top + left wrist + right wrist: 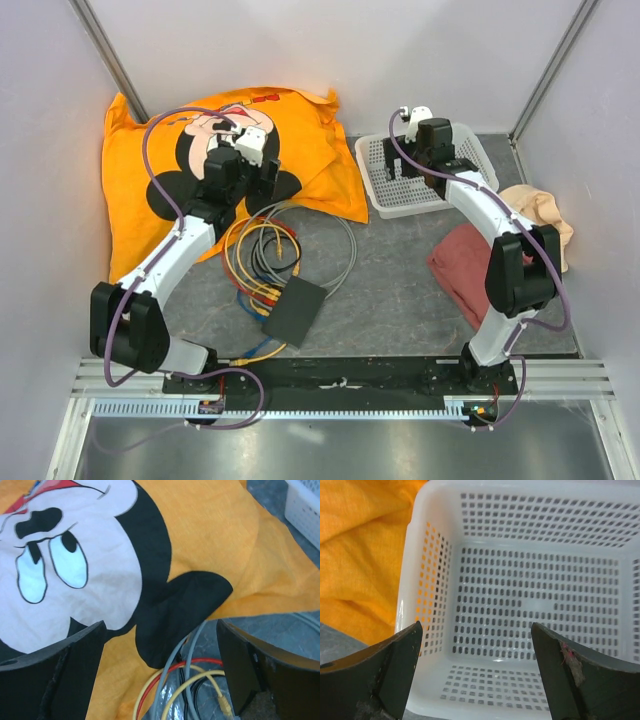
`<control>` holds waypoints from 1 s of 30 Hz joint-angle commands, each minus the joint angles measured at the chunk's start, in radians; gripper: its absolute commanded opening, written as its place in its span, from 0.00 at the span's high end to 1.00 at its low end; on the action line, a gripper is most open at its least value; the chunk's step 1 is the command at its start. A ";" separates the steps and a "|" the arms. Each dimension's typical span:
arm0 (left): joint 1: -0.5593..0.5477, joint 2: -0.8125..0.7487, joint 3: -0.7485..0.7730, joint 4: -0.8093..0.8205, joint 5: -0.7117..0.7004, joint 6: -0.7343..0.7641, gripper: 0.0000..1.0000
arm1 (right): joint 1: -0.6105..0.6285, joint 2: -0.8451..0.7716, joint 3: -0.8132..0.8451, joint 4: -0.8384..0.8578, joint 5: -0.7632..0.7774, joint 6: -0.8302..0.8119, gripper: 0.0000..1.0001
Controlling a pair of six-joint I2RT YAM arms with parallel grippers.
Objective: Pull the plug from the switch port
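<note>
The left gripper (160, 680) is released: its 2 fingers (60, 670) stand wide apart and hold nothing. It hangs beyond the switch (295, 308), on the far-left side of it, above the near edge of the orange cloth (310, 150) with a cartoon mouse face. Between its fingers the wrist camera sees the far part of the cables (192, 667): gray, yellow and red loops.

The right gripper (475, 680) is also released and empty. It is far-right of the switch and well apart from it, over the inside of the white basket (385, 205).

The switch lies flat on the gray counter (400, 290), near the arm bases and between the 2 arms. The coil of cables lies just beyond it. Yellow plugs (263, 298) sit at its left edge; I cannot tell how many are in the ports. To the right of the switch, well apart, lies a red cloth (460, 270), with a beige cloth (540, 212) past it.
</note>
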 commanded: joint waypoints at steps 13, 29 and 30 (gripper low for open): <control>-0.040 0.082 0.137 -0.050 0.329 -0.258 0.01 | -0.002 0.015 0.140 -0.220 -0.123 0.020 0.02; -0.042 0.011 0.109 -0.229 0.349 -0.018 0.01 | 0.070 0.191 0.261 -0.151 -0.172 -0.037 0.08; -0.043 0.002 0.111 -0.252 0.346 -0.013 0.02 | 0.085 0.176 0.257 -0.162 -0.195 -0.061 0.09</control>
